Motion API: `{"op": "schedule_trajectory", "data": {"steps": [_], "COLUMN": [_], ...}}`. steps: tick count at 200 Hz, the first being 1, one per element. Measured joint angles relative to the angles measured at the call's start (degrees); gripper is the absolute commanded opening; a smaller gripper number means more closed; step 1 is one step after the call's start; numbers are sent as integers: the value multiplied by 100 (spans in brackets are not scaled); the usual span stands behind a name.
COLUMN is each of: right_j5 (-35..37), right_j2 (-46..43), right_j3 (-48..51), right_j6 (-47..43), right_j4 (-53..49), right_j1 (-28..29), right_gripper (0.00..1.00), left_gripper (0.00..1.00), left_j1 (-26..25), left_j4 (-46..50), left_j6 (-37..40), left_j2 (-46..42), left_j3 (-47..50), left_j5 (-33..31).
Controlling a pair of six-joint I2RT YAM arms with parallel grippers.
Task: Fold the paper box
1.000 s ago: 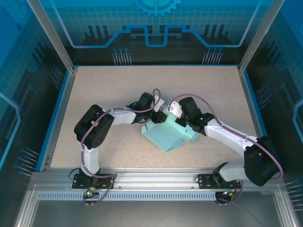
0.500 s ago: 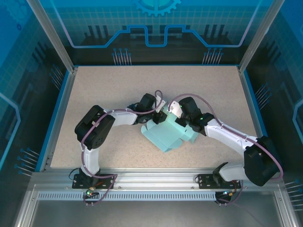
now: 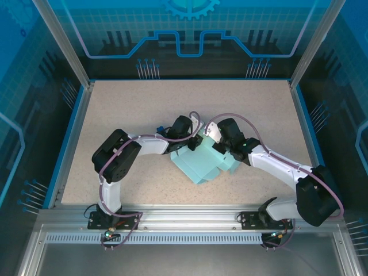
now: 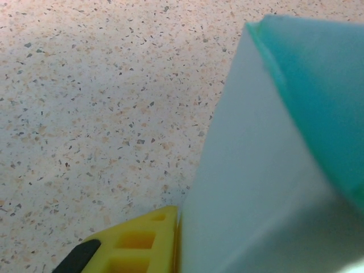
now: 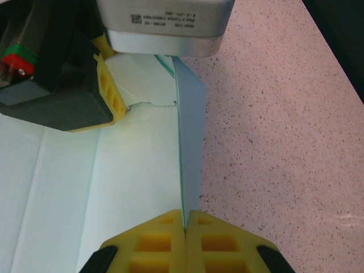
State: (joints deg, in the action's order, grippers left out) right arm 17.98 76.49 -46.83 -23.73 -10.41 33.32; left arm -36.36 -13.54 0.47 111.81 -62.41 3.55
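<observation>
The paper box (image 3: pixel 201 167) is pale cyan card lying partly folded at the table's middle, with one flap standing upright. My right gripper (image 5: pixel 185 219) is shut on the lower edge of that upright flap (image 5: pixel 190 131), and from above it (image 3: pixel 210 138) sits at the box's far right side. My left gripper (image 3: pixel 194 142) meets the box at its far edge. One of its yellow fingers (image 4: pixel 142 244) lies flush against a card wall (image 4: pixel 256 170); the other finger is hidden behind the card. In the right wrist view the left gripper's finger (image 5: pixel 111 94) rests on the box's flat panel (image 5: pixel 136 187).
The speckled beige table (image 3: pixel 126 109) lies open to the left, back and right of the box. A small dark blue piece (image 3: pixel 156 127) shows beside the left forearm. A blue rim (image 3: pixel 72 138) and metal posts border the table.
My left gripper has closed down and pushed a little right and nearer onto the box's far edge. The right gripper has kept its grip and place.
</observation>
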Motion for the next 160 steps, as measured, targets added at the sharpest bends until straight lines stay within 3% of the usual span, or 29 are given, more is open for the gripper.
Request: {"op": "schedule_trajectory", "data": {"steps": [94,160], "right_j5": [76,175], "right_j2": [0,-74], "right_j3": [203,254], "right_j6": [46,170], "right_j4": [411,297], "right_j1": [37,92], "right_gripper": [0,0], "left_gripper": [14,44], "left_j1": [-170,-111], "left_j4": [535,17], "left_j6": [-656,-767], "left_j2": [2,-7], "left_j3": [-282,24], "left_j5": [-750,-688]}}
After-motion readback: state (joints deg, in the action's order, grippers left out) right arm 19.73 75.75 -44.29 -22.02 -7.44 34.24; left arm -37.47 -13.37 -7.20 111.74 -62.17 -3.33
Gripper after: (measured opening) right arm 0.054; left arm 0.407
